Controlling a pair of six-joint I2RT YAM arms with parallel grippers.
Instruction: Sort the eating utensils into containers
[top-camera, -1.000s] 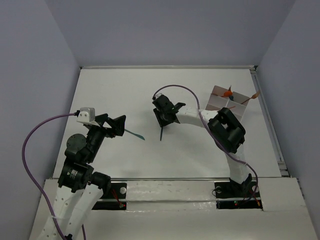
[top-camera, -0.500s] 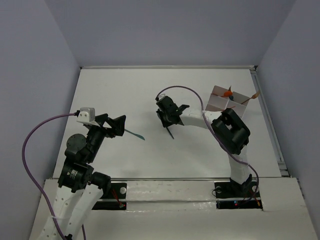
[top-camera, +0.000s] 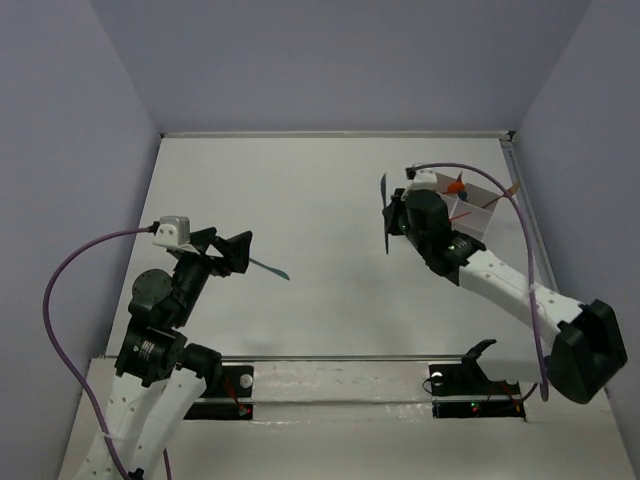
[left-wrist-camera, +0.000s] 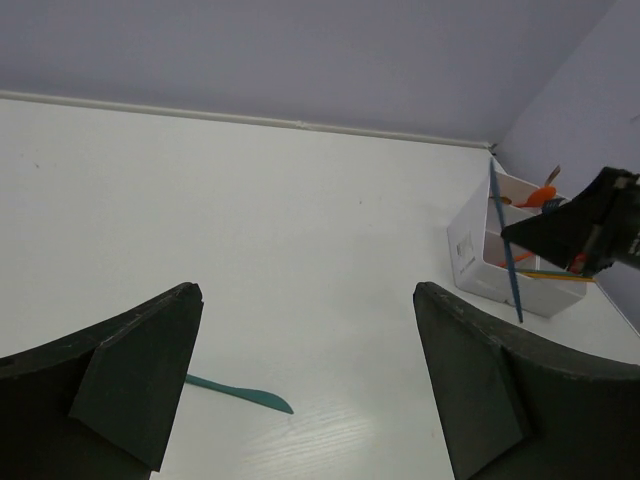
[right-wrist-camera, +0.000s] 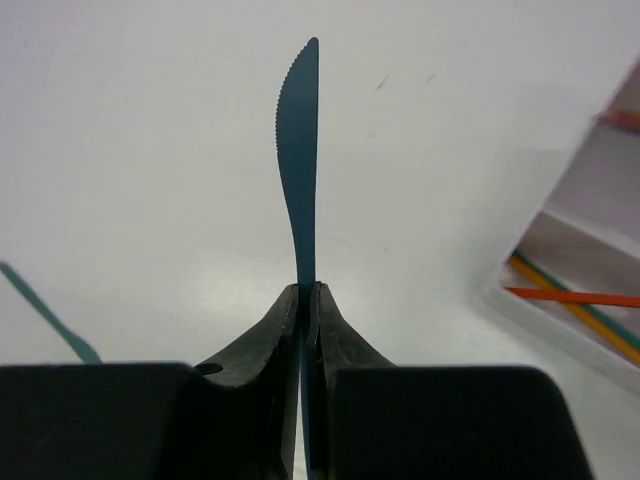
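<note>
White tabletop (top-camera: 300, 180), lilac walls. A few orange and teal utensils (top-camera: 455, 186) already sit in the divided box (left-wrist-camera: 470, 255) at far right. One teal piece (top-camera: 268, 267) lies loose beside the left gripper (left-wrist-camera: 305, 345), which gapes wide and empty. The right gripper (right-wrist-camera: 307, 300) pinches a teal knife (right-wrist-camera: 298, 150) tight, just left of the box, not yet in.

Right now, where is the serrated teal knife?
The knife is pinched in the right arm's fingers, just left of the white box in the top view.

A white table (top-camera: 300, 190) sits between lavender walls (top-camera: 340, 60).
</note>
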